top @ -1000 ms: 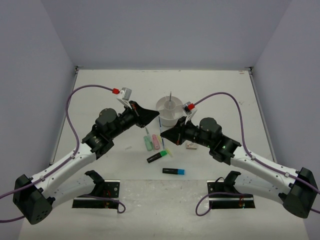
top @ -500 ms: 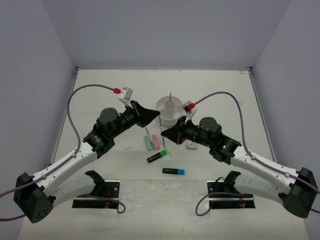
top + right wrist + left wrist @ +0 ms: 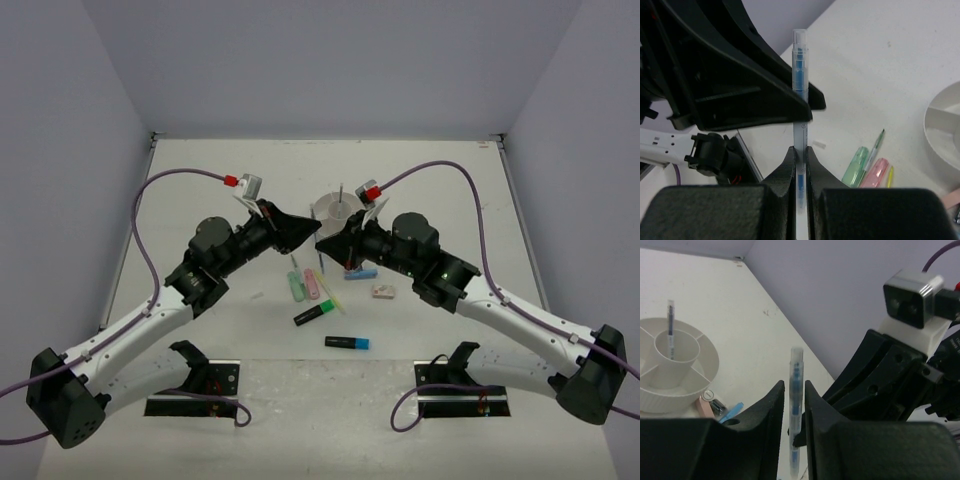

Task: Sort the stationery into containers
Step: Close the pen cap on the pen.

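the thin pen (image 3: 800, 60) is now clamped by the newly raised right gripper (image 3: 800, 152); the left gripper (image 3: 794, 390) is eased apart around it, so a handover is suggested.

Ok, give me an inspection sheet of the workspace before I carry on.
Surface: white table.
Job's things: white organiser with a thin pen in its central cup; clear blue pen between right tool and left tool; mint marker, pink marker, blue marker, green highlighter, blue highlighter, eraser loose on table.
Clutter: nothing seen.
Grippers: right tool shut on the clear blue pen; left tool jaws slightly parted around it.
Cables: purple cables loop off each wrist.
Surroundings: plain lilac walls.
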